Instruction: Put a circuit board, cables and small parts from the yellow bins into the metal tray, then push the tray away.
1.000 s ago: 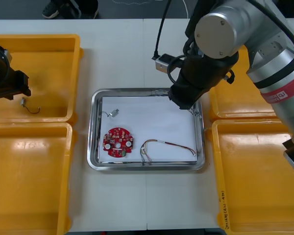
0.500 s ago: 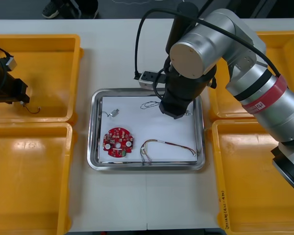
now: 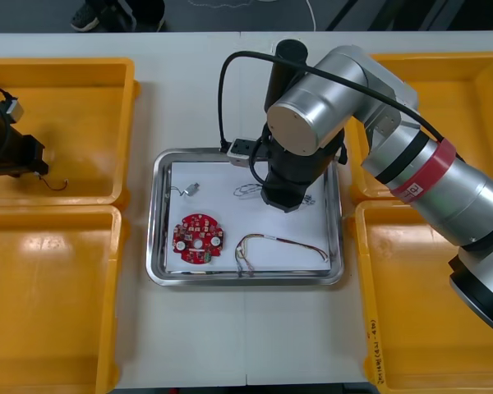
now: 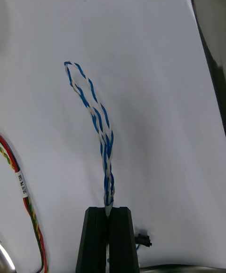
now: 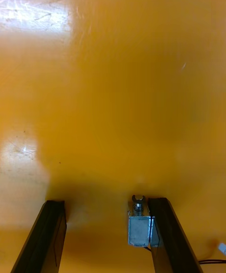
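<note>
The right arm has swung in from the far right corner of the metal tray to a spot over the tray's far half, bringing the twisted blue and white cable with it. The left arm has hardly shifted.

Left of the tray stand two yellow bins on the counter. In the far left yellow bin, the left hand sits low over the bin floor with its fingers spread. A small metal part lies between them, right against the inner face of one finger, and a thin wire trails from it. The near left yellow bin lies beside the tray's near half.

The tray is lined white. Toward its far left corner lies a second small metal part with a short wire. In its near left part lies the round red circuit board, and a red and yellow cable curves along the near right part.

Over the tray's far half, right of the middle, the right hand has its fingers pressed together on the middle of the blue and white cable. The cable's looped end reaches out over the white lining towards the tray's middle; whether it touches the lining cannot be told.

Right of the tray are the far right yellow bin, partly covered by the arm, and the near right yellow bin.
</note>
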